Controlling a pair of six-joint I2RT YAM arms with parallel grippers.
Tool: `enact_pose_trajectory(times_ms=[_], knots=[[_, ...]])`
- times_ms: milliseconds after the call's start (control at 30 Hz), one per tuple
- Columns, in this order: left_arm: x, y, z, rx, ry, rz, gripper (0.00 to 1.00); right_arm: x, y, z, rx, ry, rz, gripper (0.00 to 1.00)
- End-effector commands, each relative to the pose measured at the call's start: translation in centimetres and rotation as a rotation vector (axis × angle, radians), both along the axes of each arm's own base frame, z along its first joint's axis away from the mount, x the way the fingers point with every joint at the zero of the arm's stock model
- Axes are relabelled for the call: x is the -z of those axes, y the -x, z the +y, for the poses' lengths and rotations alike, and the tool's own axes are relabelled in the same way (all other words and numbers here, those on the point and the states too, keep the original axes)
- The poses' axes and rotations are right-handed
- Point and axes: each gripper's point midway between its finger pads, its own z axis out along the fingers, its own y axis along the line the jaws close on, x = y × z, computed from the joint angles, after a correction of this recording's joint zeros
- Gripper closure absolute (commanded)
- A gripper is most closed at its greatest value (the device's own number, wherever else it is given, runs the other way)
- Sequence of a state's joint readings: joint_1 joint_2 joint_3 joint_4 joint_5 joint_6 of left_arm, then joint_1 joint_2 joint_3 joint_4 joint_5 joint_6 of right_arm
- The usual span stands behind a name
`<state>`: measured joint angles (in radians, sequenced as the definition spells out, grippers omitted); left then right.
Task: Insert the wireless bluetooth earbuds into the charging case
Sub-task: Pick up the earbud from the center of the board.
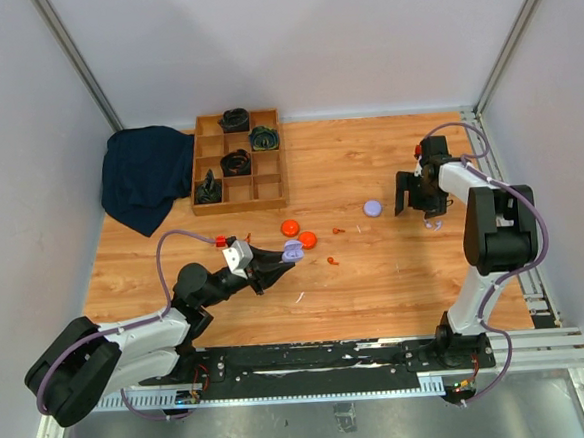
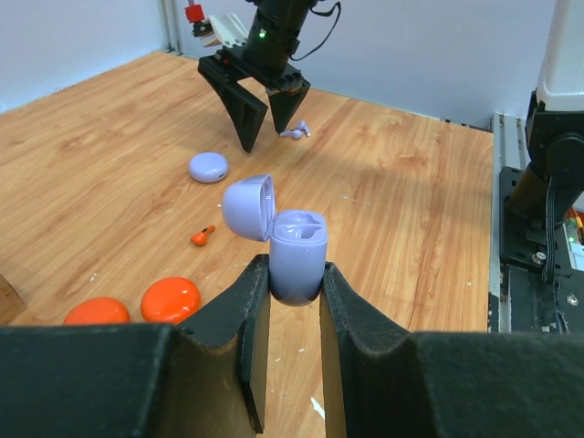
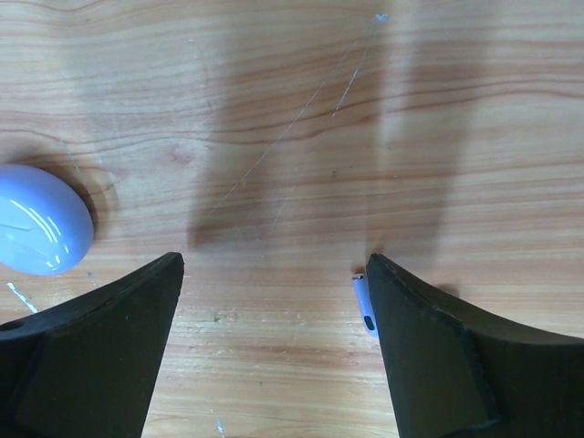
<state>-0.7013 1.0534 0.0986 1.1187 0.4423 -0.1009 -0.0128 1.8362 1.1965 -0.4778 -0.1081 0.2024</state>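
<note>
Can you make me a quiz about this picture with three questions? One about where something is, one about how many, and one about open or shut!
1. Where is the open lilac case?
A. Between the fingers of the left gripper
B. In the wooden tray
C. On the blue cloth

2. How many round orange discs lie on the table?
A. One
B. Two
C. Four

3. How is the right gripper?
A. Open, with nothing between its fingers
B. Shut on an orange disc
C. Shut on the case lid

Answers:
1 A: the left wrist view shows both fingers pinching the case.
2 B: two discs sit close together near the held case.
3 A: bare wood shows between its fingers, and a lilac earbud lies beside one finger.
</note>
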Motion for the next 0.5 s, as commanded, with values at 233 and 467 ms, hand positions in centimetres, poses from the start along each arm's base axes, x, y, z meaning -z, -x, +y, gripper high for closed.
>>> enact_pose_trajectory(times_ms=[233, 467], knots=[[-0.8, 0.0, 0.2, -0.001, 0.009, -0.045, 1.00, 0.5, 4.1, 0.8, 0.015, -0.083, 0.104, 0.18], [-0.7, 0.0, 0.1, 0.003, 0.007, -0.042, 1.00, 0.2, 5.2, 0.3, 0.026, -0.057, 0.127, 0.19]])
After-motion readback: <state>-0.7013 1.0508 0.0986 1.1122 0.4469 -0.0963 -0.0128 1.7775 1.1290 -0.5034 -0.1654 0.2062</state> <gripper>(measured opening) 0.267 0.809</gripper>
